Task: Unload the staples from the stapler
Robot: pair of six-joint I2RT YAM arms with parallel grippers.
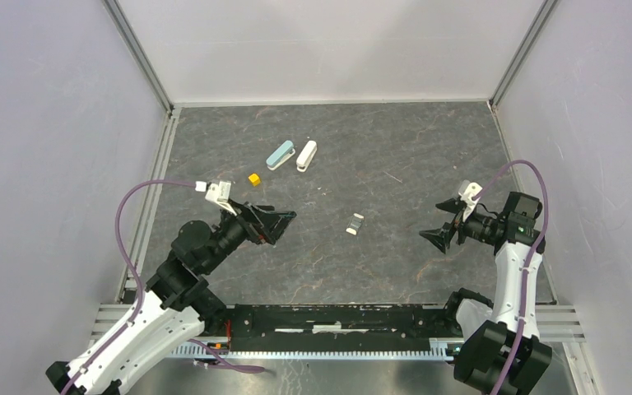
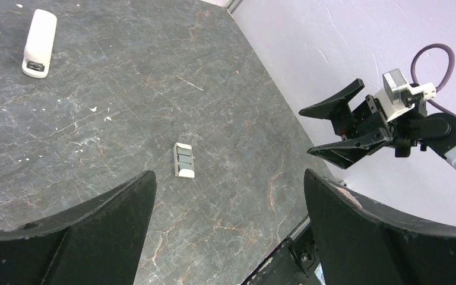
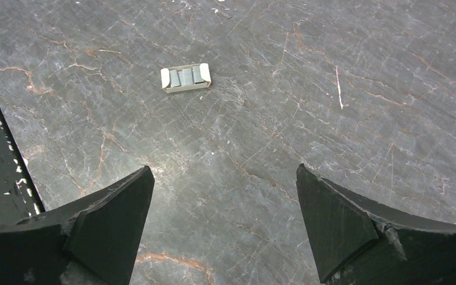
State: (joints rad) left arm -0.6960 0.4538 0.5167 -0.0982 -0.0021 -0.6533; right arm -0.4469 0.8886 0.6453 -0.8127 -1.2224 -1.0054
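The small open box (image 1: 355,224), white at both ends with grey metal staple strips in it, lies flat on the dark table between the two arms. It also shows in the left wrist view (image 2: 183,160) and the right wrist view (image 3: 185,78). A thin grey sliver, like a staple strip (image 1: 392,176), lies loose behind it and also shows in both wrist views (image 2: 189,84) (image 3: 338,86). My left gripper (image 1: 284,226) (image 2: 229,173) is open and empty to the box's left. My right gripper (image 1: 429,220) (image 3: 224,168) is open and empty to its right.
A teal oblong stapler (image 1: 281,154) and a longer white stapler (image 1: 306,155) (image 2: 38,43) lie side by side at the back. A small yellow cube (image 1: 254,178) sits left of them. Grey walls close in the table on three sides. The black base rail (image 1: 337,317) runs along the near edge.
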